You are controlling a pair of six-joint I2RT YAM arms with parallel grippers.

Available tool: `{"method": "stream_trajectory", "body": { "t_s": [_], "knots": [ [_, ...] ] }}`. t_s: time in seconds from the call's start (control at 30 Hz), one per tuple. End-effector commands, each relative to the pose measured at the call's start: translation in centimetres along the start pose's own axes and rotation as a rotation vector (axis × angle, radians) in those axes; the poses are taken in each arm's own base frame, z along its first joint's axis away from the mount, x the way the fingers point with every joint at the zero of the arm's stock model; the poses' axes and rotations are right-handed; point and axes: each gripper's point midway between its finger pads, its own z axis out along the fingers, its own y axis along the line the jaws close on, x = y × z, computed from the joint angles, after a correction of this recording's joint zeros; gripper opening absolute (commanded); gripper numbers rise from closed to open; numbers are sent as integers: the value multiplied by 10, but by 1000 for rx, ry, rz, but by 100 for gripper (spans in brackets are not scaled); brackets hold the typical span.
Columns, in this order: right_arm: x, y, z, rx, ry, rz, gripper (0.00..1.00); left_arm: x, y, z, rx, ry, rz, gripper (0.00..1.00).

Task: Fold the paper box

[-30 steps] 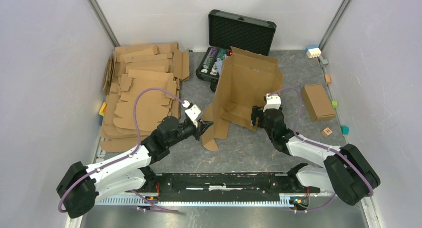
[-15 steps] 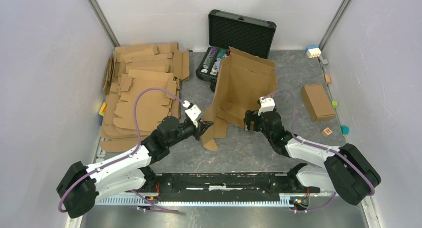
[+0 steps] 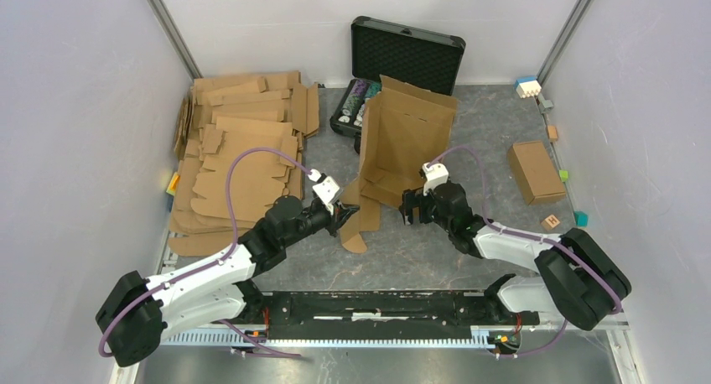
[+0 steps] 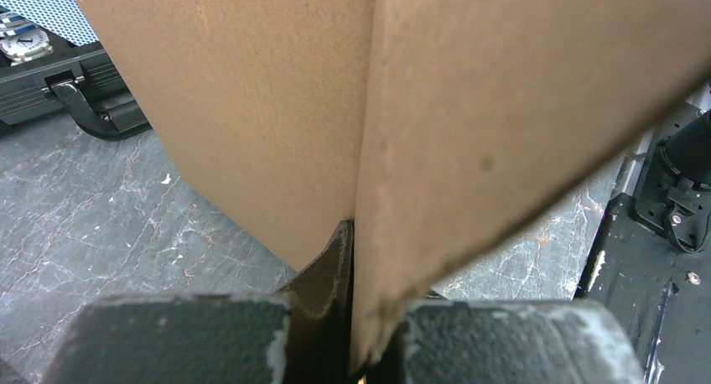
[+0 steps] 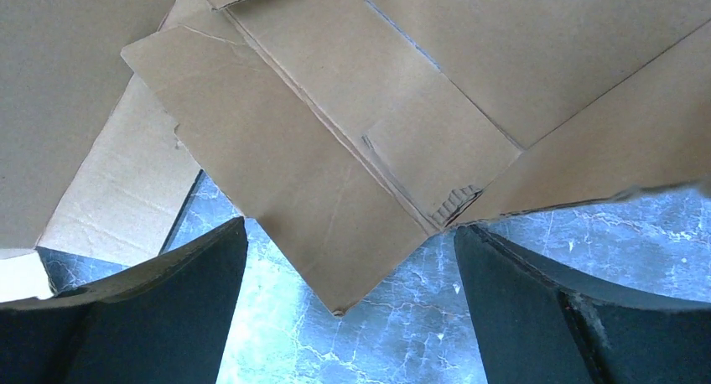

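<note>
Top external view shows the paper box (image 3: 408,137) half raised around the middle of the grey bench (image 3: 419,250). Its large panel stands tilted upright just near of the open black case (image 3: 407,53), and its lower flaps spread toward the near side. The left tool (image 3: 342,211) is at the box's near-left corner, clenched on a flap that reaches down to the bench there. In the left wrist view the cardboard edge is pinched tight between the two fingers (image 4: 168,342), with the brown panel rising away from them. The right tool (image 3: 408,206) sits at the near-right side of the box, just beside the low folded flaps, released with its jaws spread wide and holding nothing. In the right wrist view a flap corner points into the gap between the two dark fingers, and another flap edge runs very close to the finger on the right of that view; whether it touches cannot be told. A stack of flat cardboard sheets (image 3: 239,149) lies at the far left of the bench. A small brown box (image 3: 535,171) rests on the right, well apart from the paper box.
</note>
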Motion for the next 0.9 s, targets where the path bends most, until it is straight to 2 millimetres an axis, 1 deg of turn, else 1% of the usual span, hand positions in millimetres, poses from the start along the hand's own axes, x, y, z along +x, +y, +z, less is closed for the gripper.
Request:
{"method": "stream_trajectory", "body": {
  "t_s": [0.0, 0.23, 0.33, 0.5, 0.63, 0.77, 0.87],
  "knots": [
    [-24, 19, 5, -75, -53, -12, 98, 1, -7, 2, 36, 4, -24, 9],
    [-34, 9, 19, -9, -49, -79, 98, 1, -3, 2, 9, 2, -26, 9],
    [-35, 0, 26, 41, -19, -130, 98, -1, -2, 3, 5, -1, -29, 9],
    [-42, -10, 26, 89, -42, -186, 98, -2, 2, 2, -21, -7, -28, 8],
    [-48, -23, 24, 131, -67, -196, 98, -3, 3, 5, -24, -4, -32, 8],
    [-46, -26, 25, 107, -68, -176, 98, -3, 4, 5, -29, -1, -32, 8],
    [-48, -22, 25, 36, -95, -143, 98, -3, 4, 5, -29, 3, -33, 8]
  ]
}}
